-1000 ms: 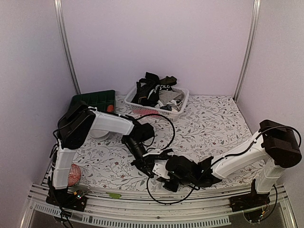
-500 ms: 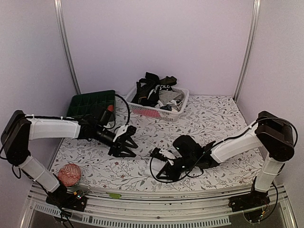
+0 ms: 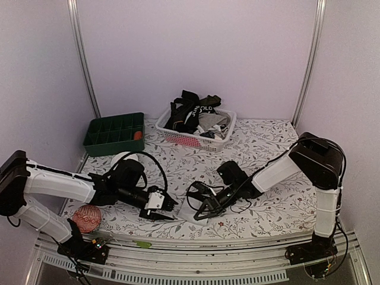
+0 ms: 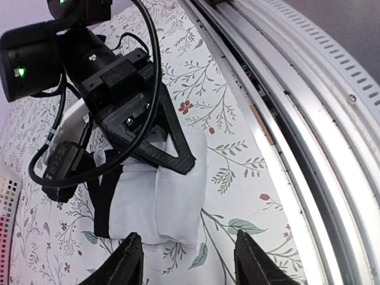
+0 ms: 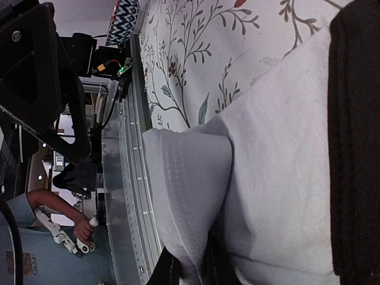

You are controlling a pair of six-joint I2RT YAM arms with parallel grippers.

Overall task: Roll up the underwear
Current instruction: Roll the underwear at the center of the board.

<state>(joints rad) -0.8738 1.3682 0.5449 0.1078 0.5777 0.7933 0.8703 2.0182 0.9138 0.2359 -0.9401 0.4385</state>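
A white underwear [image 4: 160, 196] with a black waistband [image 4: 104, 196] lies folded on the floral table near the front edge; it also shows in the top view [image 3: 186, 215]. My right gripper [image 3: 199, 210] is shut, pinching a raised fold of the white cloth [image 5: 190, 178] between its fingertips [image 5: 169, 270]. The waistband [image 5: 356, 119] runs along the right edge of the right wrist view. My left gripper [image 4: 190, 264] is open and empty, low over the table just left of the underwear [image 3: 165, 206], not touching it.
A white lattice basket [image 3: 221, 138] holding several black and grey garments [image 3: 193, 110] stands at the back. A green tray [image 3: 116, 133] is at the back left, a red ball [image 3: 86, 218] at the front left. The metal front rail [image 4: 309, 119] runs close by.
My left arm swung down toward the front edge and its open gripper came up beside the underwear. My right gripper stayed almost in place and holds a fold of the white cloth.
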